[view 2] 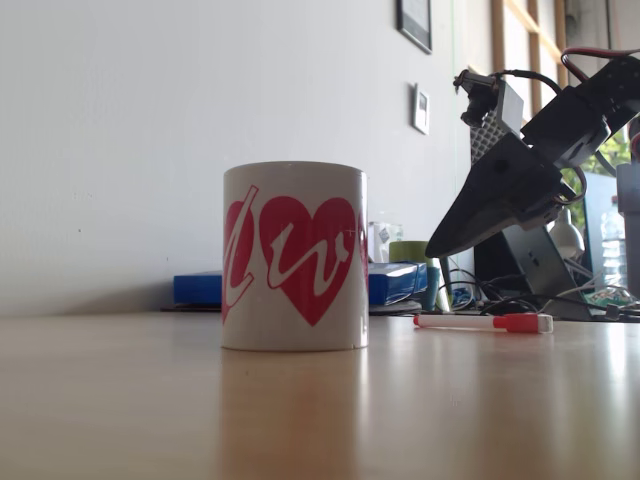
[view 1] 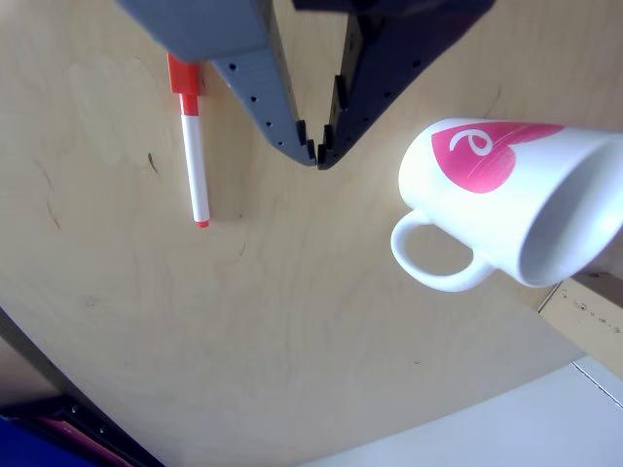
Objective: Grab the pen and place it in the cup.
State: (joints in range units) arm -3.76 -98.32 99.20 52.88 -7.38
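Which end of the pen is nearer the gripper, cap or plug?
The plug end. The pen has its small plug end nearer the finger tips; the orange-red cap points away.

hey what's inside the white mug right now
The cup shows only a pale, bare inner wall in the other view; its bottom is hidden. The pen lies on the table outside it.
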